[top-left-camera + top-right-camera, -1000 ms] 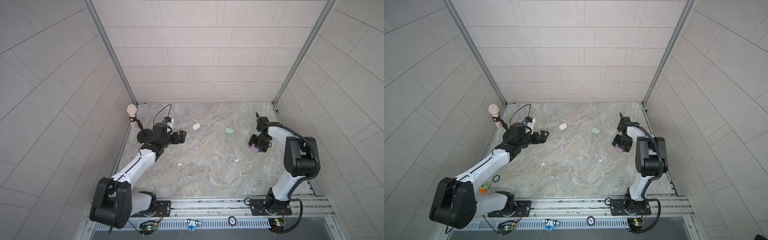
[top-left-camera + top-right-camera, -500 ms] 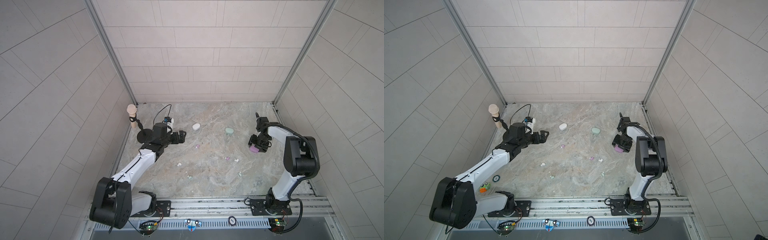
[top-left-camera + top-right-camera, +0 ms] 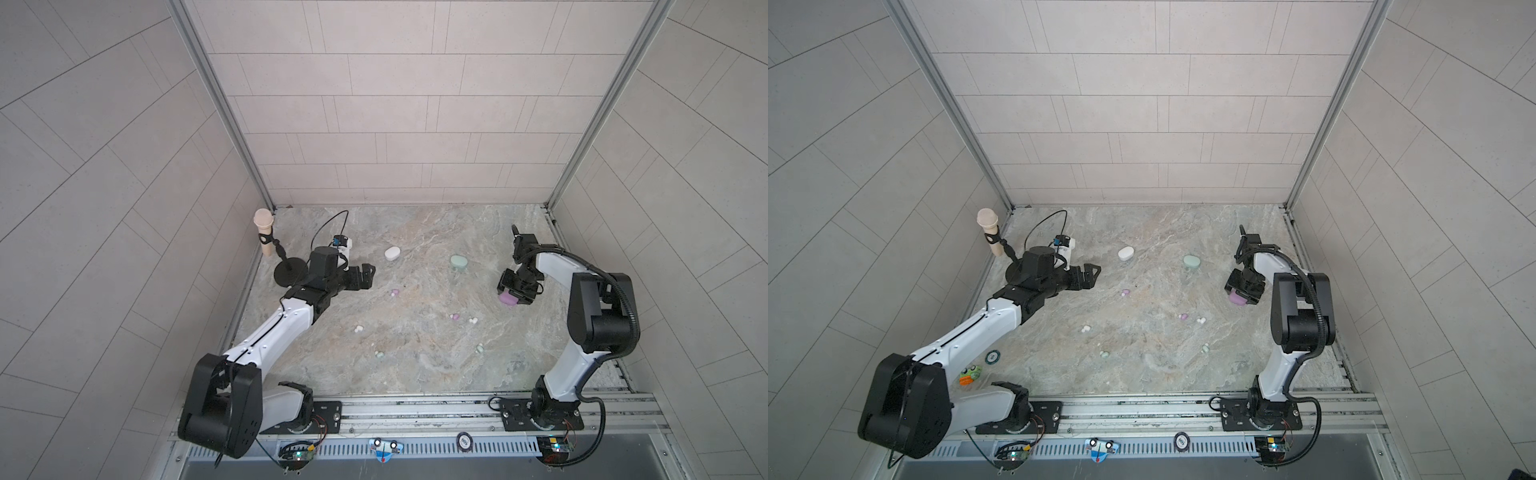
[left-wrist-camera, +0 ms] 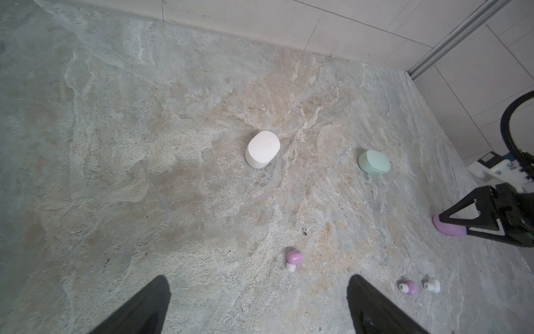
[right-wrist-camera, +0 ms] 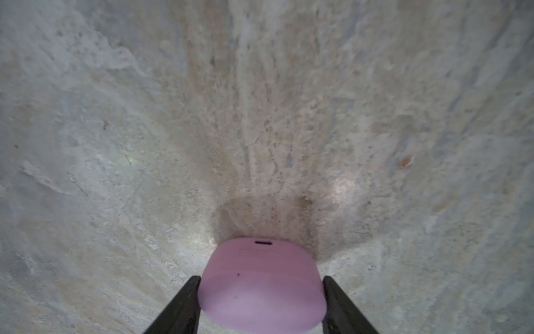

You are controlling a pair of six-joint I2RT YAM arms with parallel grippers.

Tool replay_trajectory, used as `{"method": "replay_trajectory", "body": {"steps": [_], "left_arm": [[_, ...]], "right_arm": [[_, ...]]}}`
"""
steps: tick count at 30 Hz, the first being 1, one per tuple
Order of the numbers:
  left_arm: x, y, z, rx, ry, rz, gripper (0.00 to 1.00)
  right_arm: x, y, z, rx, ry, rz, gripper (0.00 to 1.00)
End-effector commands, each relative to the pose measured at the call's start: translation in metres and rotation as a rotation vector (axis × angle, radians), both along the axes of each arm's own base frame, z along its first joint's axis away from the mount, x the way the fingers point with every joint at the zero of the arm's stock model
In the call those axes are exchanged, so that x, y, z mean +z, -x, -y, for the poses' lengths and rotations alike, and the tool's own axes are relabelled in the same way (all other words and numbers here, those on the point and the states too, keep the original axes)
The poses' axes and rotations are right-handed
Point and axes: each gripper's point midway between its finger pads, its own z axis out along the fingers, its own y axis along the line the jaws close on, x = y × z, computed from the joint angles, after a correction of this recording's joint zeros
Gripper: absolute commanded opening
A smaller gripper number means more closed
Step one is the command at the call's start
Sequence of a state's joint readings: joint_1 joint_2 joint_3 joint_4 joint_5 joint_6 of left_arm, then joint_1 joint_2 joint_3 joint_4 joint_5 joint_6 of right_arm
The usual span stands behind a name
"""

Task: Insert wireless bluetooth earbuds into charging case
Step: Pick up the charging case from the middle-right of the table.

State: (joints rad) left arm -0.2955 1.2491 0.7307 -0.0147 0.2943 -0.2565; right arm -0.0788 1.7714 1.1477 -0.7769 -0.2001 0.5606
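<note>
The task is judged to be barely begun: none of the buds is seen in a case, and the two lilac earbuds (image 4: 294, 257), two white earbuds (image 3: 358, 329) and two mint earbuds (image 3: 379, 354) lie scattered, well apart, on the mottled, stone-patterned table (image 4: 144, 144). Each is a tiny, glossy, bean-like bud with a pale tip. The lilac case (image 5: 260, 269), a smooth matte pill shape with a faint lid seam and a small dark slot at one end, is clamped at its sides by the right gripper (image 5: 261, 292); whether it is raised clear of the table cannot be told. Its lid appears shut, so opening and all six insertions are left. The white case (image 4: 262, 149) and mint case (image 4: 374, 162) lie closed and untouched. The left gripper (image 4: 257, 279) is held empty above the table, jaws spread wide.
</note>
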Motion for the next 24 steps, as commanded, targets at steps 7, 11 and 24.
{"method": "replay_trajectory", "body": {"steps": [7,11,24], "left_arm": [[0.014,0.021,0.049,-0.229,-0.014,0.091,1.0],[0.021,0.031,0.072,-0.334,0.007,0.142,1.0],[0.06,0.088,0.157,-0.764,0.06,0.43,1.0]], "right_arm": [[0.059,0.023,-0.014,0.096,-0.023,0.036,0.5],[0.084,0.035,-0.032,0.171,-0.032,0.054,0.5],[0.173,0.056,-0.145,0.488,-0.19,0.22,0.5]]}}
